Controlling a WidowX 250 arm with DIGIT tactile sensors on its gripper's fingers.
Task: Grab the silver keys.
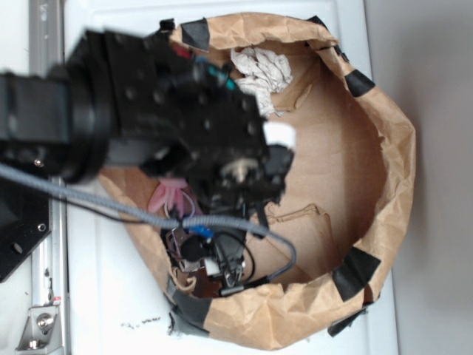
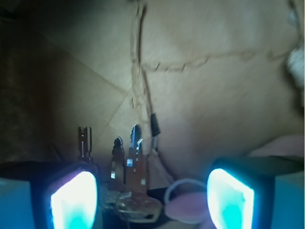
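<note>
The silver keys [image 2: 135, 183] lie on brown paper between my gripper's two glowing cyan pads [image 2: 74, 202], closer to the left pad. Several blades point away from the camera, and one key head lies flat in front. A thin wire ring [image 2: 183, 183] links them to the pink plush bunny [image 2: 183, 207], which lies toward the right pad. My gripper [image 2: 152, 202] is open around the bunch, its jaws set wide apart. In the exterior view the gripper [image 1: 214, 251] is low inside the paper bowl, the keys [image 1: 177, 240] are partly hidden by it, and the bunny [image 1: 168, 198] shows just above.
A brown paper bowl with black tape patches [image 1: 392, 155] walls in the work area. A crumpled off-white paper ball [image 1: 260, 74] lies at its far side and also shows in the wrist view [image 2: 298, 64]. A grey cable [image 1: 111, 203] crosses the arm.
</note>
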